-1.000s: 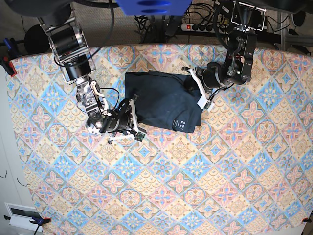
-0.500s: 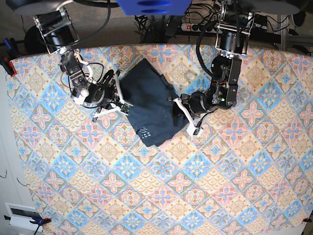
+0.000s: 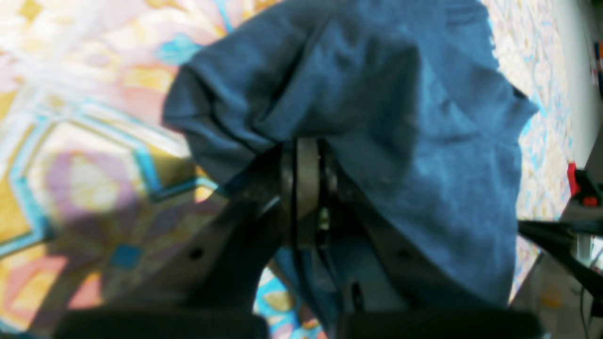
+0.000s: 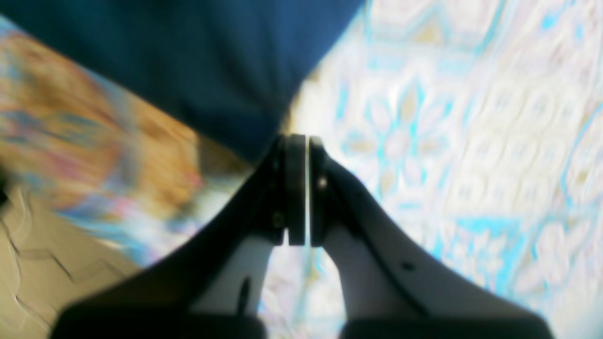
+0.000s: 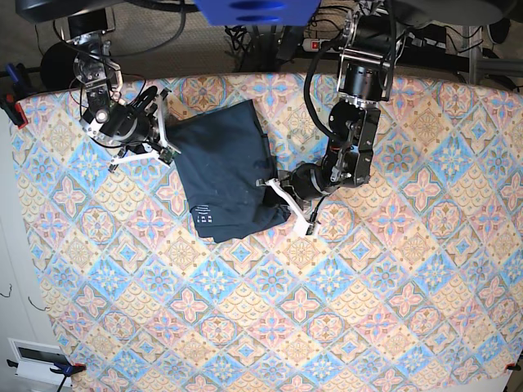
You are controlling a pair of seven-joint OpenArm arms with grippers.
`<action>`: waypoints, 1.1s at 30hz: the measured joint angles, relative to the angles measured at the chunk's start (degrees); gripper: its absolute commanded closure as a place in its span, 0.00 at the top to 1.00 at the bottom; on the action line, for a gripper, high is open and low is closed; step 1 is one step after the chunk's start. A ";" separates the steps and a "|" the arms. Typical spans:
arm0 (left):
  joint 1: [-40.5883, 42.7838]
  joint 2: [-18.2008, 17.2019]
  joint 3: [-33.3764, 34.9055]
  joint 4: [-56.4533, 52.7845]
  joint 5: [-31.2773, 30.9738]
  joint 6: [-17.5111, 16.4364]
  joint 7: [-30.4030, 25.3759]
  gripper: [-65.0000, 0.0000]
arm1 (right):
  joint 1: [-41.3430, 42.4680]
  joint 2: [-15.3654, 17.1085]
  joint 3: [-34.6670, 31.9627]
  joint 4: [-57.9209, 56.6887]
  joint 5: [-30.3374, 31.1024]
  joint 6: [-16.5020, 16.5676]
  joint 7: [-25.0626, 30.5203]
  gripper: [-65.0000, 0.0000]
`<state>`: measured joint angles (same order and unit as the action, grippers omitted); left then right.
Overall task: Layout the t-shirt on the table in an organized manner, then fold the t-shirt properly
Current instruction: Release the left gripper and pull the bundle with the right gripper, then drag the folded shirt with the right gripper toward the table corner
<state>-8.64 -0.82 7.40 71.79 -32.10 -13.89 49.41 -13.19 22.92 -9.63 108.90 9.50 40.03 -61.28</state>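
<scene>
The dark navy t-shirt [image 5: 225, 167] lies folded in a compact block on the patterned table [image 5: 327, 310], with a small white print [image 5: 202, 215] near its lower left corner. My right gripper [image 5: 170, 131] is shut on the shirt's upper left edge. In the right wrist view its closed tips [image 4: 297, 141] pinch a corner of the blue cloth [image 4: 188, 56]. My left gripper [image 5: 276, 194] is shut on the lower right corner. In the left wrist view, cloth [image 3: 400, 117] bunches over the closed tips [image 3: 306, 150].
Cables and a power strip [image 5: 331, 42] lie behind the table's far edge. A red clamp [image 5: 14, 108] holds the cloth at the left edge. A white box [image 5: 37, 359] sits off the table's lower left corner.
Both grippers have turned the shirt clockwise and dragged it left. The right gripper rose toward the far left. The left gripper came down toward the middle. The white print swung from lower right to lower left.
</scene>
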 measured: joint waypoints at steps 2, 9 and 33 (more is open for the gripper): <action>0.98 -0.11 -2.91 2.56 -2.78 -0.07 0.17 0.00 | 0.55 -0.15 -0.02 0.92 4.17 0.00 0.42 0.01; 7.93 -8.07 -13.55 9.16 -16.63 0.46 0.15 0.00 | 1.27 -2.23 -0.07 1.40 19.61 -0.24 -0.48 0.01; 29.77 -15.98 -21.66 30.27 -26.69 -0.04 3.72 0.00 | 15.52 -19.74 -3.98 -33.09 25.05 -0.35 6.45 0.01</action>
<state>21.12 -16.80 -14.26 102.06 -58.78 -13.93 53.12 2.33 3.18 -13.61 75.81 34.54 39.68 -54.83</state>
